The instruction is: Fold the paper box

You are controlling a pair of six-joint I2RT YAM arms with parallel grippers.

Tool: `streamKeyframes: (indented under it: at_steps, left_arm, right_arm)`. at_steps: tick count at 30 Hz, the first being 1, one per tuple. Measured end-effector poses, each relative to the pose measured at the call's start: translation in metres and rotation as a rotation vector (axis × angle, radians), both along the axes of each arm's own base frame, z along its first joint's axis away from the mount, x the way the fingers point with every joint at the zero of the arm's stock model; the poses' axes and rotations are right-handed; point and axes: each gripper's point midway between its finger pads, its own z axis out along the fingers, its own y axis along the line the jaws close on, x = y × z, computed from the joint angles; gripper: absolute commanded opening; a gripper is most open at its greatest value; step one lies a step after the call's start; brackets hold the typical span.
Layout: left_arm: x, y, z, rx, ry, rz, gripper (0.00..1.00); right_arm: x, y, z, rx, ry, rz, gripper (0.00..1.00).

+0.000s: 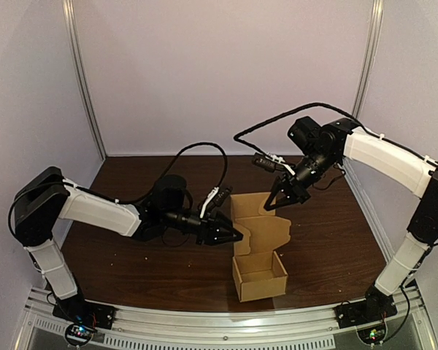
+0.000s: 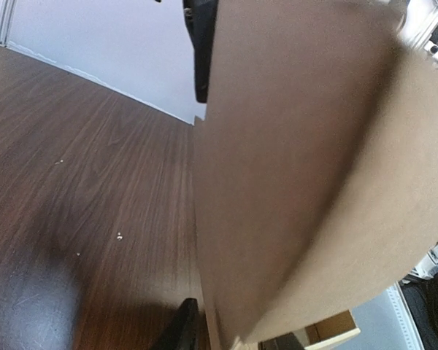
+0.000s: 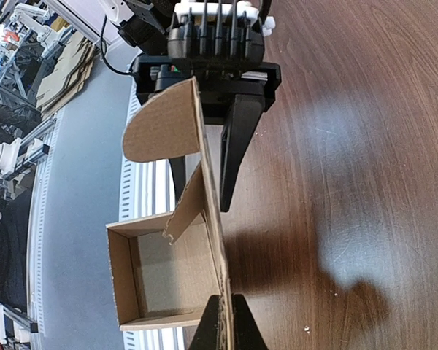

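Note:
The brown paper box has its open tray (image 1: 260, 281) flat on the table and its lid (image 1: 266, 227) standing upright behind it. My left gripper (image 1: 237, 235) reaches in from the left and straddles the lid's left edge, one finger on each side with gaps, open. In the left wrist view the lid (image 2: 306, 160) fills the frame and both fingertips show beside it. My right gripper (image 3: 226, 329) is shut on the lid's top edge, seen over the tray (image 3: 160, 281). A small side flap (image 3: 186, 208) angles out from the lid.
The dark wooden table (image 1: 131, 248) carries only the box. A rounded tuck flap (image 3: 164, 124) sticks out from the lid near the left gripper. The metal rail (image 1: 226, 321) runs along the near edge, close to the tray. White walls enclose the back and sides.

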Motion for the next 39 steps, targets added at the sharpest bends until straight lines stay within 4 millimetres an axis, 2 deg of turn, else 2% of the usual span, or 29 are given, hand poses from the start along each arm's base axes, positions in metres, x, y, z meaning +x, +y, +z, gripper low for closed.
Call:
streamKeyframes:
  at_steps: [6,11,15,19,24,26,28,31,39]
  left_arm:
    - [-0.003,-0.006,0.008,-0.015,-0.018,-0.007,0.09]
    - [0.003,-0.007,0.006,-0.01,-0.036,0.024,0.03]
    - [0.005,-0.006,0.008,-0.004,-0.058,0.04,0.0]
    - [0.01,-0.004,0.015,0.006,-0.098,0.094,0.0]
    - [0.024,0.005,0.038,0.014,-0.163,0.213,0.0]
    - [0.031,0.01,0.05,0.01,-0.189,0.266,0.0]
    - [0.035,0.015,0.058,0.009,-0.204,0.307,0.0]
    - [0.04,0.02,0.061,0.026,-0.209,0.347,0.0]
    - [0.048,0.024,0.052,0.083,-0.183,0.401,0.0]
  right_arm:
    - [-0.001,0.003,0.004,0.026,0.004,0.006,0.0]
    - [-0.004,0.001,0.007,0.039,0.001,0.004,0.0]
    - [-0.003,0.002,0.009,0.047,-0.002,-0.003,0.17]
    - [0.005,0.003,0.02,0.115,-0.001,-0.028,0.3]
    - [0.035,-0.022,0.03,0.199,0.017,-0.178,0.4]
    - [0.046,-0.032,0.026,0.222,0.022,-0.239,0.46]
    - [0.05,-0.034,0.018,0.227,0.045,-0.267,0.48]
    - [0.055,-0.031,0.01,0.228,0.076,-0.287,0.5]
    - [0.06,-0.017,0.013,0.257,0.085,-0.265,0.44]
